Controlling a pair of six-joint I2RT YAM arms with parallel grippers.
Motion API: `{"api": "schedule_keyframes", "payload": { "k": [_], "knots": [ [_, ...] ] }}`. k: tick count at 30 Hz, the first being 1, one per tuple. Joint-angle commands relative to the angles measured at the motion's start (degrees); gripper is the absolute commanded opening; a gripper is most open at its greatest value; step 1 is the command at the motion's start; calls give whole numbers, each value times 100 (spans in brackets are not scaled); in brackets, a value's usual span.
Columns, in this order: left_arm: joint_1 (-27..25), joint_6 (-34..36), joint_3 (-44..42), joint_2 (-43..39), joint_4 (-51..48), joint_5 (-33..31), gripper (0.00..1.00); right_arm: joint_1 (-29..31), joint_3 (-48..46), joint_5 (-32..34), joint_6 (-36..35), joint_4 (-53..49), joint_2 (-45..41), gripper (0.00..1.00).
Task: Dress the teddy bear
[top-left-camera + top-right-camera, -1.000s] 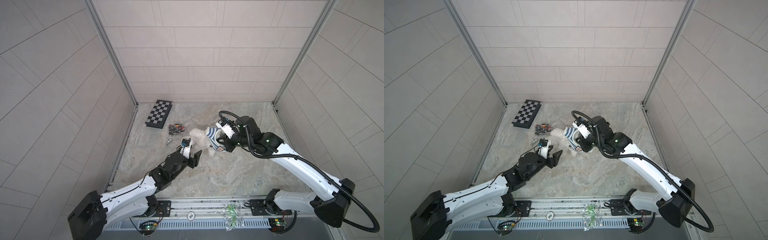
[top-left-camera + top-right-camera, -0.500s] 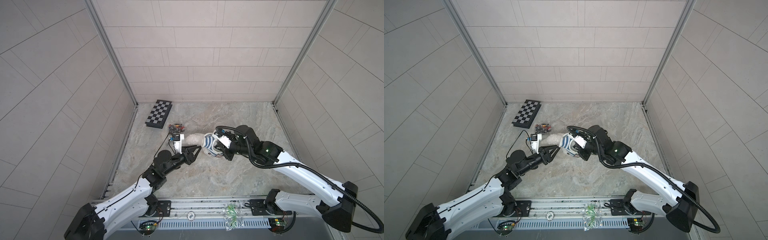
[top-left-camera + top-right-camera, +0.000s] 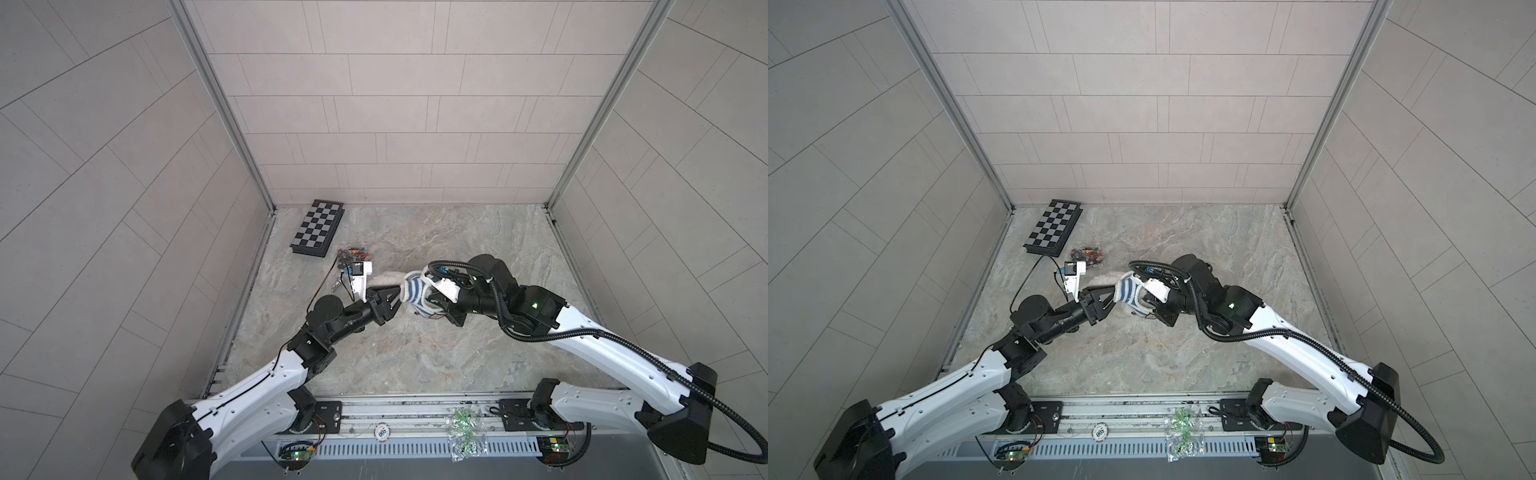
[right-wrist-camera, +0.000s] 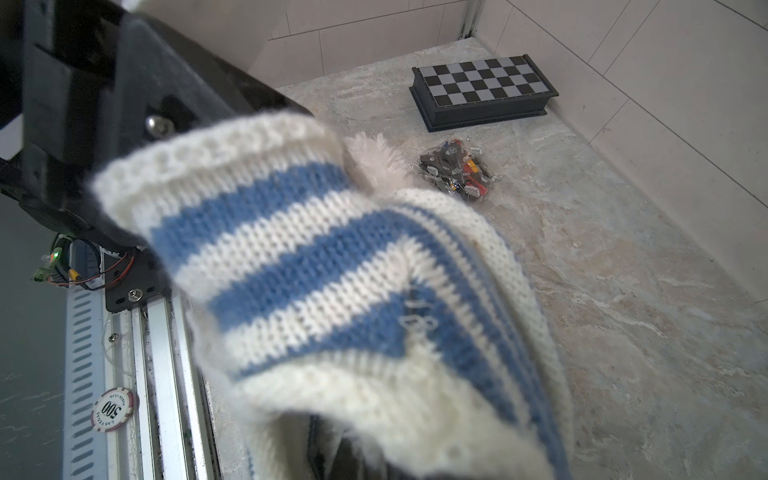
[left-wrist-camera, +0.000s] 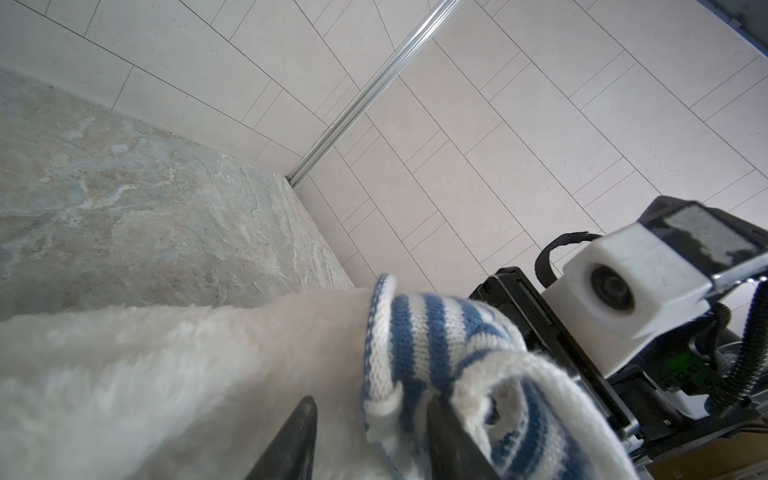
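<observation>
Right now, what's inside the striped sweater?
White fur of the teddy bear comes out of the opening of the striped sweater. Which part of the bear sits inside is covered by the knit; no face shows in any view.

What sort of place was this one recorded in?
Probably a lab robot cell: tiled wall panels in aluminium framing, a marble-look tabletop, and robot arm bases bolted to a front rail.

Much of the teddy bear point(image 3: 388, 277) hidden by the striped shirt point(image 3: 413, 291); nearest fur blurred at left wrist.
</observation>
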Motion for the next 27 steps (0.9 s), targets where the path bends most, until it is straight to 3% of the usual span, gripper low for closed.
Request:
{"api": "schedule_keyframes", "payload": {
  "k": [1, 4, 9, 17, 27],
  "knots": [
    [21, 118, 332, -34, 9, 91, 34, 50, 48, -55, -242, -32, -121, 0],
    [24, 141, 392, -52, -75, 34, 18, 67, 54, -47, -264, -59, -112, 0],
    [23, 249, 576, -77, -768, -295, 0, 215, 99, 106, -415, -159, -121, 0],
    [27, 541, 883, -16, -1935, -1059, 0, 723, 181, 615, -859, -421, -142, 0],
    [27, 905, 579, 83, -2732, -1187, 0, 749, -53, 1376, -441, 372, -708, 0]
  ]
}}
